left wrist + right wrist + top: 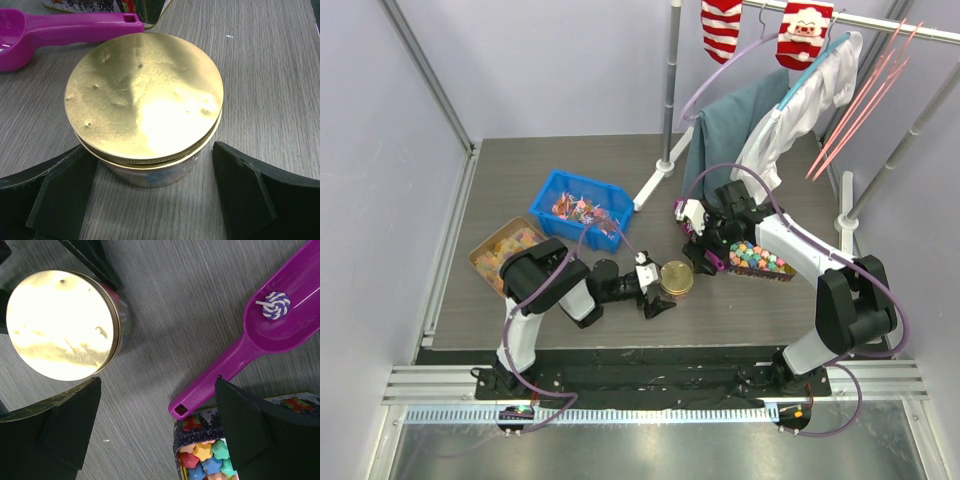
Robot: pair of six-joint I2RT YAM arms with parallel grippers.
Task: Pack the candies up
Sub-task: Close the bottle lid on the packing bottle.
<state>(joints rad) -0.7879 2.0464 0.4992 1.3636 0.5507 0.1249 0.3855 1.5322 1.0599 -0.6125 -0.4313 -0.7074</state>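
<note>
One round jar with a dented gold metal lid (145,100) stands mid-way across the grey wood-grain table (510,180), its lid seated. The left gripper (150,170) straddles it with its fingers apart at 8 and 4 o'clock in the left wrist view. Neither finger clearly touches, and it is probably poised to steady the jar. The right gripper (157,385), also spread and empty, hovers over the handle end of the one magenta plastic scoop (270,335), likely to take it. A single purple-and-white swirl sweet (274,305) lies in its bowl. The candies (582,210), too many to count, sit in one blue plastic bin (542,195) at 10 o'clock from the jar. Orange-yellow gummy pieces (505,252) lie at 9 o'clock and pastel star sweets (760,258) at 3 o'clock.
</note>
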